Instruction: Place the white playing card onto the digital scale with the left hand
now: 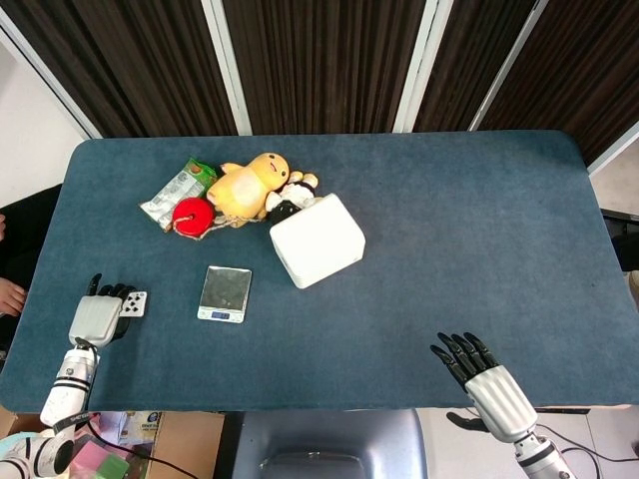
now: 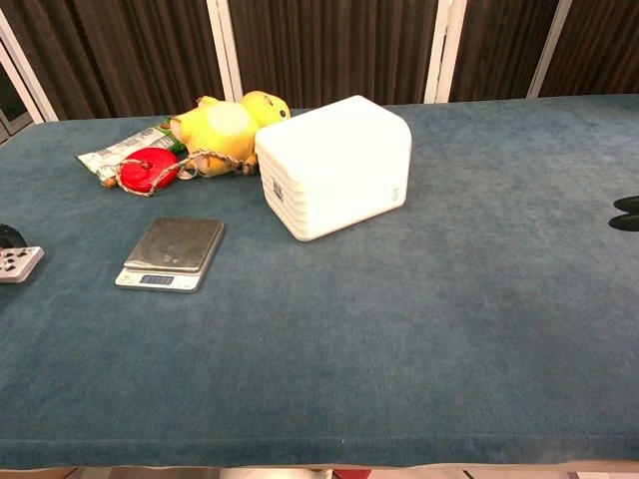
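Note:
The white playing card lies near the table's front left corner, left of the digital scale. My left hand sits just left of the card, its dark fingers bent toward the card's left edge and touching it. They grip it. In the chest view the card is at the far left edge, with one dark fingertip behind it and the scale to its right. My right hand hangs at the front right edge, fingers spread, holding nothing.
A white box stands right of and behind the scale. Behind the scale lie a yellow plush, a red round toy and a snack packet. The blue table is bare felt on the right half.

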Motion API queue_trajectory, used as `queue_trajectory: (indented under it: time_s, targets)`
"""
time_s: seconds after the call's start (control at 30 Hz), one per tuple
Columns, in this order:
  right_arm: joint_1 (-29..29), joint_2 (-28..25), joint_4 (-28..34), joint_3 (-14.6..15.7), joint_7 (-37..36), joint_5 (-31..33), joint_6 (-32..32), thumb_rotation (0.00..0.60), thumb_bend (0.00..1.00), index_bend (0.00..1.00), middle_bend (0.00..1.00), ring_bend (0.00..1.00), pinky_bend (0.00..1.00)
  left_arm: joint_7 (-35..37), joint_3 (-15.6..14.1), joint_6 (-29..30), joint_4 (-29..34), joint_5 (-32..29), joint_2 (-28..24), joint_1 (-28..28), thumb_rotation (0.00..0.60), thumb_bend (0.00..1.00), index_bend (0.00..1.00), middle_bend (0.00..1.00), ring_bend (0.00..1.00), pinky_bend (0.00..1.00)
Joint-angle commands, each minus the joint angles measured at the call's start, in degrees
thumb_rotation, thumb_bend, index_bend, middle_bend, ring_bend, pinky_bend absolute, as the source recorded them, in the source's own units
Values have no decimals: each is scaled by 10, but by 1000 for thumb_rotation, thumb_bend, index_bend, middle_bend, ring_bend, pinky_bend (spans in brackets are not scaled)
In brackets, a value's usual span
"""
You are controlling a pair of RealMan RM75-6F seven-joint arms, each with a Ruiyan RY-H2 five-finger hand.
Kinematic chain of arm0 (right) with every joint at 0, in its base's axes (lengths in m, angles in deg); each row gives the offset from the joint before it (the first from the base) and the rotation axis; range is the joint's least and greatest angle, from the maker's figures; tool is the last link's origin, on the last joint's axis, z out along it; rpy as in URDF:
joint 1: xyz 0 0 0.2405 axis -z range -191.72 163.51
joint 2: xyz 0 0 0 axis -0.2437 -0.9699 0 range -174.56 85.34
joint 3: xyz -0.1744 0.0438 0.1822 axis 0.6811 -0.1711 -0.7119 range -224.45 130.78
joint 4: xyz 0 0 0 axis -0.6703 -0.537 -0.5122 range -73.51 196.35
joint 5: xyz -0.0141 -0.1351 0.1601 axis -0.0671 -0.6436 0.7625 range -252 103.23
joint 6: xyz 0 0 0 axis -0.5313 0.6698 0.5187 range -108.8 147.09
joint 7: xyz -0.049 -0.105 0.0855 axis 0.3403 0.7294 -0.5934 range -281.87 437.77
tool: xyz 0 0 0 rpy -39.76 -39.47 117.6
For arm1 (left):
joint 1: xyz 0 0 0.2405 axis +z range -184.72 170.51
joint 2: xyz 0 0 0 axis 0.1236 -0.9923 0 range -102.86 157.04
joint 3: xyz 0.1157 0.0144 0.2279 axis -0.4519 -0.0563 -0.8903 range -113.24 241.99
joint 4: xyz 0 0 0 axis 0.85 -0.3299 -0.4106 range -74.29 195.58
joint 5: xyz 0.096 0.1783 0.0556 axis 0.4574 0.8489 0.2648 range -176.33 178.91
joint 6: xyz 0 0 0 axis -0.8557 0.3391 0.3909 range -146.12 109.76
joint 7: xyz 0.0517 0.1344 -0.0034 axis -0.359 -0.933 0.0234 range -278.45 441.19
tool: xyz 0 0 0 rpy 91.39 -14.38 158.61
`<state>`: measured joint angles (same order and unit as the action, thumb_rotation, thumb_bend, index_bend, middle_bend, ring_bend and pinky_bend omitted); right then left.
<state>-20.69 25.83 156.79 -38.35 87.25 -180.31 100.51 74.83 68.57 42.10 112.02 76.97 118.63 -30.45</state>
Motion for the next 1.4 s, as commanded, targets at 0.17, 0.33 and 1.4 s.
queue_trajectory:
  time_s: [0.17, 0.33, 1.4]
  targets:
    - [-1, 3, 3, 4, 4, -5, -4, 600, 110, 0, 0, 0, 0, 24, 21, 97, 30, 54, 27, -18, 600, 543, 850, 877, 466, 0]
    - [-3, 2, 3, 5, 2, -7, -6, 600, 109, 0, 0, 0, 0, -13, 30, 94, 74, 67, 44, -49, 600, 545, 848, 876, 466, 0]
    - [-6, -24, 0, 10, -65, -21, 21, 600, 109, 0, 0, 0, 0, -99, 21, 88, 155, 57, 70, -64, 600, 348, 19, 0, 0, 0]
